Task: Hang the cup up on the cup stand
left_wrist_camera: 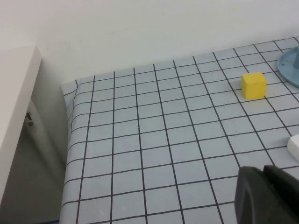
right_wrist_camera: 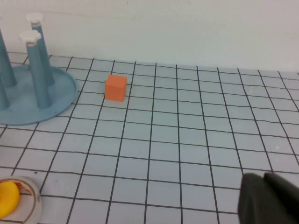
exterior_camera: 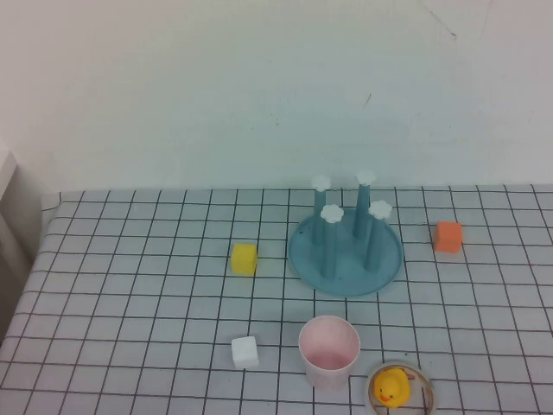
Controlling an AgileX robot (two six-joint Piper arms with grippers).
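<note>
Nothing is in hand yet: the left gripper (left_wrist_camera: 268,196) and right gripper (right_wrist_camera: 270,200) hang raised at the near desk edge, jaws closed and empty. The cup stands upright between a white cube (exterior_camera: 245,352) and a duck ring (exterior_camera: 399,388). Next move likely calls for opening jaws on its rim, then inverting it over the cup stand (exterior_camera: 346,251) beyond; yellow cube (exterior_camera: 244,258) and orange cube (exterior_camera: 448,236) lie clear.

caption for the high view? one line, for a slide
Pink cup upright near the blue cup stand, pegs bare; both grippers out of view.
</note>
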